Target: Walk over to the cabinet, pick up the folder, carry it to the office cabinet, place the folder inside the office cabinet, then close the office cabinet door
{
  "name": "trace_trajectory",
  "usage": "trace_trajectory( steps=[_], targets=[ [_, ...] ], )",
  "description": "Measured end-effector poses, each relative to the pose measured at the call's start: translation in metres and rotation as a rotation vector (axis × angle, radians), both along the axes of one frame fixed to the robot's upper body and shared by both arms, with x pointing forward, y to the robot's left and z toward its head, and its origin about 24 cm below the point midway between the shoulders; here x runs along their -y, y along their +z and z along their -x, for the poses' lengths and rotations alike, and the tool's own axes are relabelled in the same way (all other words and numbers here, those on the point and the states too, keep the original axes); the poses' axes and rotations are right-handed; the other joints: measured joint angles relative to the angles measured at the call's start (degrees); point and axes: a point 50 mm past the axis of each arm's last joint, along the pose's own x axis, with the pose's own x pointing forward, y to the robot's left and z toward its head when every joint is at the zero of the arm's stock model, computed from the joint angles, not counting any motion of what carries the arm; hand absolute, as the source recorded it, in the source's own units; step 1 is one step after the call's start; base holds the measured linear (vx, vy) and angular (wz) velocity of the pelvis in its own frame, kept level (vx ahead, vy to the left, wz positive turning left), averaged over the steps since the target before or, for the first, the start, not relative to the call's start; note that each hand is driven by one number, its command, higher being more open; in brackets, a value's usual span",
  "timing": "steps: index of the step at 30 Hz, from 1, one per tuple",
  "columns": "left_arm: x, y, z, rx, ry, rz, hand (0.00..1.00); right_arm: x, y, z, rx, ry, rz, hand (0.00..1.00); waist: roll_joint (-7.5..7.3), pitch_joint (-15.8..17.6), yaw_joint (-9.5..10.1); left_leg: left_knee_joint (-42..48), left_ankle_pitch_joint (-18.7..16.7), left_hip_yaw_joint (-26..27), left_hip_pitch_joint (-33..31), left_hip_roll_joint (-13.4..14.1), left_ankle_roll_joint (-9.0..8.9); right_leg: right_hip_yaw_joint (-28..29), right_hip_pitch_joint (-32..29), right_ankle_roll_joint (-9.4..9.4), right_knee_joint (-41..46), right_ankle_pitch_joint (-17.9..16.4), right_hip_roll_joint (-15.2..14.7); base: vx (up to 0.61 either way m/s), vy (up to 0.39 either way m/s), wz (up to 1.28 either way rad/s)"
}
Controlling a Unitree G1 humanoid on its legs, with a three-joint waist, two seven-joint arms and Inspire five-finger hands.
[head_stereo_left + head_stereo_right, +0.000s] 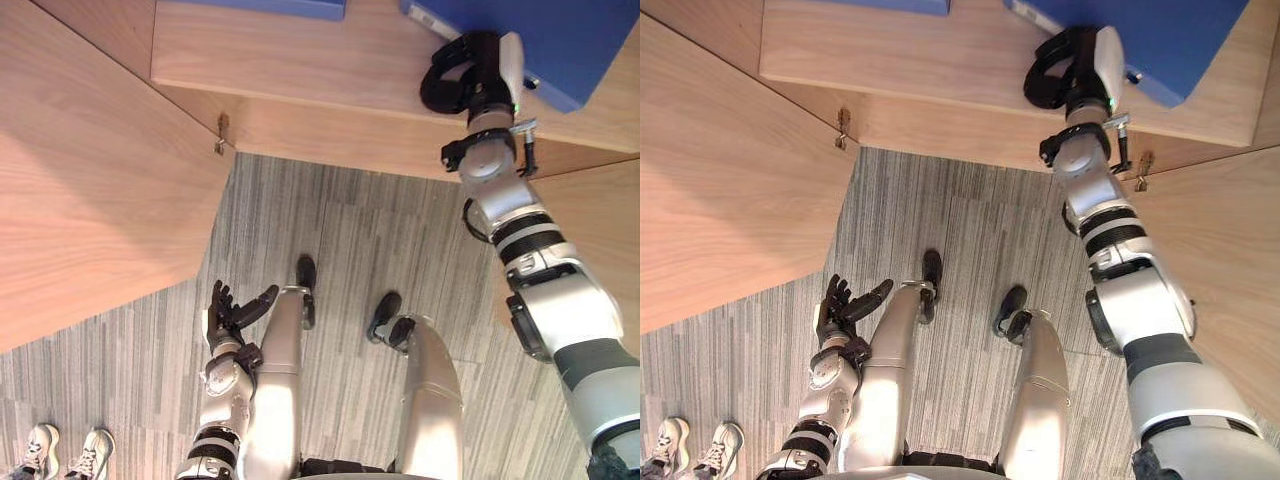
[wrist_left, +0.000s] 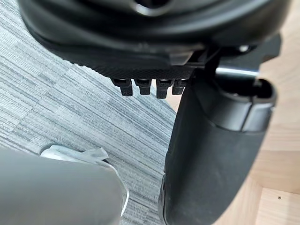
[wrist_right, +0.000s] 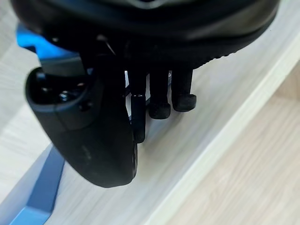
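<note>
A person's white lace-up shoes stand on the grey striped carpet, beside the robot's left arm. The left hand hangs low over the carpet with its fingers straight and loosely spread, holding nothing.

The carpet runs as a clear lane up to the cabinet. The lane narrows between two open pale wooden cabinet doors: the left door, hung on a small metal hinge, and the right door, which the right arm crosses.

Past the doors lies the light wooden shelf, with a wide bare stretch along the middle of its front edge. The blue flat folder lies at the right end of the shelf, its near corner close to the front edge. The right hand is at the folder's left near corner, fingers curled down to the shelf board and thumb curled over the bare board, closed beside that corner.

A second blue flat thing lies at the shelf's far edge, well apart from the folder.
</note>
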Motion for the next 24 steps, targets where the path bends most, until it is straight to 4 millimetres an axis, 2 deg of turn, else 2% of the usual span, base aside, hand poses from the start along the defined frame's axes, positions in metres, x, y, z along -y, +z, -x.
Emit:
trace_trajectory(
  steps=[2,9,13,15,18,19,20,21,22,23,24],
  targets=[
    [0.000,0.002,0.000,0.008,0.001,0.001,1.00,0.010,0.008,0.002,0.019,-0.039,0.004,0.00,0.01,0.01,0.07,0.03,0.32,0.16,-0.55,-0.01,0.18,0.09,-0.66,-0.05,0.27,0.18,-0.10,-0.05,-0.029,0.00],
    [-0.002,0.005,0.001,0.031,0.016,0.011,1.00,0.054,0.076,0.025,0.229,-0.158,-0.076,0.00,0.07,0.04,-0.36,1.88,0.23,0.84,-1.00,0.48,0.36,0.57,-1.31,-0.10,1.56,0.22,-0.15,0.00,-0.032,-0.04],
    [-0.001,0.011,-0.001,0.063,0.009,0.015,1.00,0.061,0.080,0.029,0.248,-0.160,-0.121,0.00,0.07,0.04,-0.63,3.13,-0.27,1.01,-0.87,0.97,0.30,0.73,-1.24,-0.57,3.04,-0.12,-0.16,-0.05,-0.039,-0.04],
    [0.000,0.012,-0.002,0.071,0.002,0.018,1.00,0.060,0.072,0.028,0.235,-0.137,-0.150,0.00,0.07,0.04,-0.74,3.52,-0.42,1.14,-0.27,1.20,0.28,0.80,-0.68,-0.64,3.43,-0.17,-0.14,-0.09,-0.064,-0.03],
    [0.000,0.009,0.001,0.056,-0.011,0.024,1.00,0.041,0.045,0.033,0.255,-0.012,-0.187,0.00,0.07,0.04,-1.38,3.66,-1.10,1.55,2.30,1.62,0.07,0.91,1.81,-0.68,3.27,-0.28,0.07,-0.05,-0.053,-0.05],
    [0.001,0.007,0.003,0.043,-0.018,0.029,1.00,0.030,0.033,0.036,0.264,0.040,-0.198,0.00,0.07,0.04,-1.62,3.56,-1.32,1.82,3.67,1.76,0.09,1.12,3.10,-0.64,3.04,-0.30,0.21,-0.02,-0.049,-0.06],
    [0.002,0.002,0.006,0.022,-0.030,0.036,1.00,0.016,0.011,0.042,0.261,0.109,-0.210,0.00,0.07,0.04,-1.97,3.03,-1.44,2.04,6.17,1.80,0.28,1.24,5.47,-0.49,2.35,-0.38,0.34,-0.02,-0.049,-0.04],
    [0.001,0.000,0.008,0.011,-0.034,0.036,1.00,0.010,0.000,0.044,0.255,0.139,-0.219,0.00,0.06,0.04,-2.22,2.61,-1.44,2.05,7.39,1.77,0.28,1.19,6.78,-0.47,1.83,-0.37,0.43,0.00,-0.050,0.00],
    [0.001,-0.005,0.012,-0.013,-0.048,0.036,1.00,-0.001,-0.023,0.049,0.228,0.191,-0.243,0.00,0.06,0.03,-2.47,1.53,-1.42,2.10,10.17,1.72,0.30,1.13,9.48,-0.32,0.54,-0.28,0.65,0.00,-0.040,0.02],
    [0.001,-0.009,0.014,-0.026,-0.057,0.037,1.00,-0.005,-0.035,0.052,0.207,0.211,-0.256,0.00,0.05,0.03,-2.54,0.89,-1.43,2.12,11.69,1.67,0.29,1.07,11.05,-0.26,-0.18,-0.24,0.75,0.01,-0.049,0.04],
    [0.000,-0.016,0.018,-0.061,-0.072,0.040,1.00,-0.013,-0.062,0.058,0.155,0.249,-0.285,1.00,0.03,0.02,-2.80,-0.73,-1.39,2.13,14.87,1.44,0.21,0.78,14.26,-0.10,-1.97,-0.13,0.92,0.01,-0.047,0.08]
  ],
)
